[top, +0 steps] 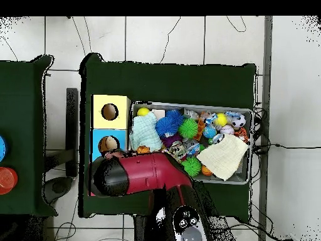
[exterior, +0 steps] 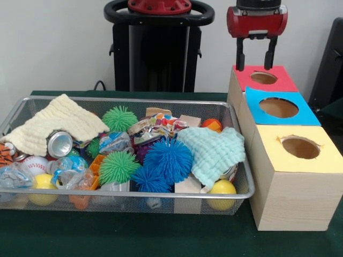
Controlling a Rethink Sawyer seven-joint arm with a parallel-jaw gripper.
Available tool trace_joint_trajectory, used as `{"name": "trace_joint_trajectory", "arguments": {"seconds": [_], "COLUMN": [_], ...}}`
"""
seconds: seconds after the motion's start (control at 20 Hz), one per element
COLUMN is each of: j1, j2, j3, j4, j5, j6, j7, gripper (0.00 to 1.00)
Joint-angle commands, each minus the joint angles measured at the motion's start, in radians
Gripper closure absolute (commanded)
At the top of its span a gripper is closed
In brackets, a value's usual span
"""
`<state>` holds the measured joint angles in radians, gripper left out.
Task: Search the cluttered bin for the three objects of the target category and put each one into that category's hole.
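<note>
Nearest the camera, the yellow-topped box (exterior: pixel 296 184) stands on the worktop (exterior: pixel 107 235) just beside the wire bin (exterior: pixel 134 194), where spiky balls, a blue one (exterior: pixel 168 159) and a green one (exterior: pixel 118 167), lie on top among cloths and cans. Such balls look light and squashy, best pinched across the middle. Fingers (exterior: pixel 256 68) hang apart and empty above the red-topped hole (exterior: pixel 263 78)
</note>
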<state>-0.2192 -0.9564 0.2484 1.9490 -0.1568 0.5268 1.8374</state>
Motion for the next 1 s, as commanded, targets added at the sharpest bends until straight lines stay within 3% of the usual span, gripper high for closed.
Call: {"name": "trace_joint_trajectory", "arguments": {"seconds": [0.05,0.35,0.5,0.75,1.0], "j1": [-0.047,-0.065,-0.112,-0.201,-0.249], "j2": [0.035,0.022,0.042,0.021,0.076], "j3": [0.094,0.099,0.132,0.210,0.229], "j4": [-0.055,-0.050,-0.058,-0.028,-0.109], "j5": [-0.025,-0.019,-0.045,0.004,-0.052], "j6": [0.125,0.108,0.086,0.141,0.235], "j7": [-0.095,-0.067,-0.130,-0.174,-0.219], "gripper": [0.00,0.00,0.00,0.00,0.00]}}
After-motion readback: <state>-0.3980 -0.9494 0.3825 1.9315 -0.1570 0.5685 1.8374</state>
